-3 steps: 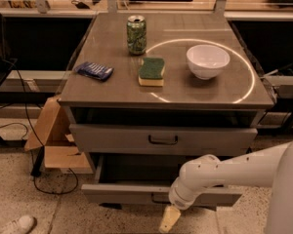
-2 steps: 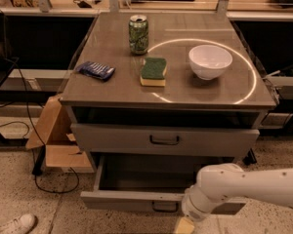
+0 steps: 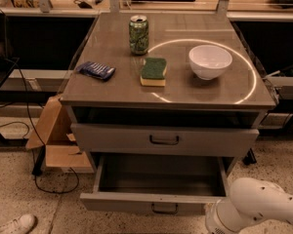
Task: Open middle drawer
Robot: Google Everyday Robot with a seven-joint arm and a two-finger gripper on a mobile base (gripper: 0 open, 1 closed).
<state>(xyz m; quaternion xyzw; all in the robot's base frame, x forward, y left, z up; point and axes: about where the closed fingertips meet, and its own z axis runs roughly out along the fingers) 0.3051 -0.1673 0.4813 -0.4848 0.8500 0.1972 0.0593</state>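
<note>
The middle drawer [image 3: 132, 202] is pulled out toward me, its grey inside bare and its dark loop handle [image 3: 164, 208] centred on the front. The drawer above it [image 3: 112, 139] is shut. Only a white link of my arm [image 3: 256, 209] shows, at the bottom right, just right of the open drawer's front corner. My gripper is below the picture's edge and out of view.
On the cabinet top [image 3: 107, 94] stand a green can [image 3: 138, 34], a green sponge [image 3: 154, 71], a white bowl [image 3: 210, 61] and a blue packet [image 3: 95, 70]. A cardboard box [image 3: 53, 130] and cables lie on the floor at left, and a white shoe [image 3: 12, 224] at bottom left.
My arm has moved right and down, and the gripper has dropped out of the picture. The middle drawer stays pulled out.
</note>
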